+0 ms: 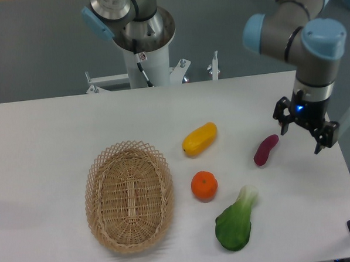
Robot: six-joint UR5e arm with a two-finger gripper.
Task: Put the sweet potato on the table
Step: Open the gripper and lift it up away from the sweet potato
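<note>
White matte table (57,125) under a grey wall, UR5e base at the back edge. Jaws spread wide and empty, nothing between them; gripper (304,133) hangs above the table near the right edge, fingertips pointing down, one finger (282,124) nearest the sweet potato (265,150), the other (318,145) toward the table's right side. Sweet potato lies flat on bare tabletop, just beside and left of the gripper, apart from it, no contact visible; slim, slightly curved, magenta-purple, long axis running diagonally. Looks placed, so task reads as essentially done and the step in hand is the retreat. To do it well: lift straight up first, jaws kept wide, no sideways sweep to the left, though the fingers are already well clear above the tuber. It is rounded, so a nudge would likely send it rolling. Further out: yellow-orange oblong fruit (199,139) well left of the tuber, orange (204,185) below that, bok choy (235,220) toward the front edge, oval wicker basket (129,195) far left. None sit in the likely exit path. Exact height of fingertips above the surface cannot be told from this single view.
</note>
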